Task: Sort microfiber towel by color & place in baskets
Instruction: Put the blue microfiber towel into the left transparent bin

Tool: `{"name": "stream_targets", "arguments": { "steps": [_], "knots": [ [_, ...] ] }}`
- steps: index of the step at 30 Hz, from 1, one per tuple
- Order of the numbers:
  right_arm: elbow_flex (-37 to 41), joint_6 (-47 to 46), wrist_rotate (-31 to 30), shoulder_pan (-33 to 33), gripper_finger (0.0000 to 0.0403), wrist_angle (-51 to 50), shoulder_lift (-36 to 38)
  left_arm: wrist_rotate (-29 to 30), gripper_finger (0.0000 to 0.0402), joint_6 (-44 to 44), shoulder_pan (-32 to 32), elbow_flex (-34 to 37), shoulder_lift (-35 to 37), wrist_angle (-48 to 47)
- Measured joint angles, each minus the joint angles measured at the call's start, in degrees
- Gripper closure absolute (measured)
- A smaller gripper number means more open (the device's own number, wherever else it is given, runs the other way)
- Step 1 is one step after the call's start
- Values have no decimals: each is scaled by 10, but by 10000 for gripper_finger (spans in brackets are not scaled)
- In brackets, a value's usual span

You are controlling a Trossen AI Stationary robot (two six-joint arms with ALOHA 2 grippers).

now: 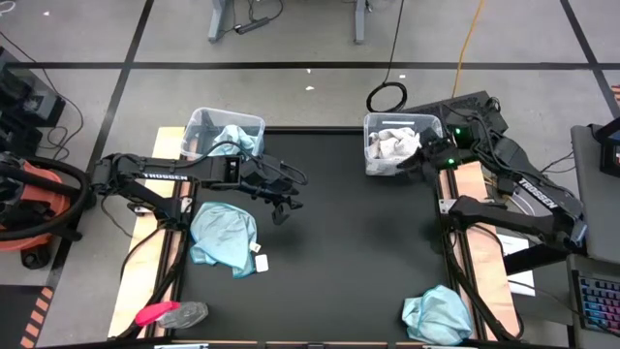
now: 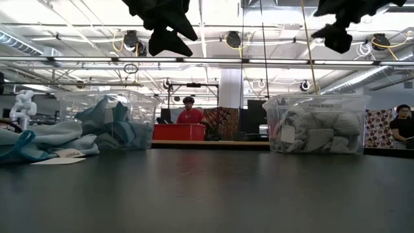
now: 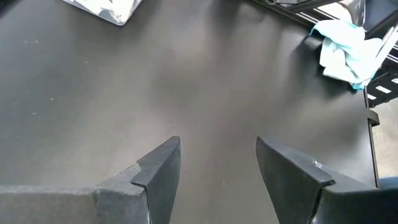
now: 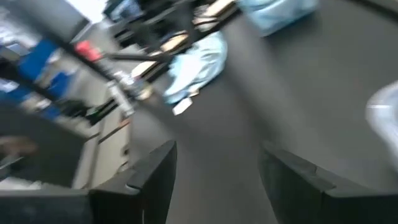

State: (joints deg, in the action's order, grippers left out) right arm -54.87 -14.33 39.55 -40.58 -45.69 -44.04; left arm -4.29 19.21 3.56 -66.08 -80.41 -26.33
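Black matte worktop [image 1: 339,242], high view: two clear rectangular plastic baskets stand at its far edge, the left basket [image 1: 199,124] holding a light teal-blue microfiber towel [image 1: 235,138], the right basket [image 1: 373,126] pale grey-white towels [image 1: 392,145]. A loose teal towel [image 1: 223,237] lies near the left side, another teal towel [image 1: 438,314] at the near right corner. Left gripper [image 1: 288,199] hangs released beside the loose towel; right gripper [image 1: 412,163] sits at the right basket's rim. Low view: both baskets stand upright, well apart. Left wrist view: fingers [image 3: 158,171] spread, empty, over bare worktop. Right wrist view: fingers [image 4: 155,174] parted, empty.
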Motion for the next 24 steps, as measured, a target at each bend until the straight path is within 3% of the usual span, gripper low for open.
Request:
{"name": "stream_targets", "arguments": {
  "steps": [14,24],
  "knots": [
    [0,4,149,117,161,-5,36,-1,185,31,-7,0,0,-1],
    [0,-10,135,227,154,-26,40,-1,185,53,-7,0,0,-1]
  ]
}}
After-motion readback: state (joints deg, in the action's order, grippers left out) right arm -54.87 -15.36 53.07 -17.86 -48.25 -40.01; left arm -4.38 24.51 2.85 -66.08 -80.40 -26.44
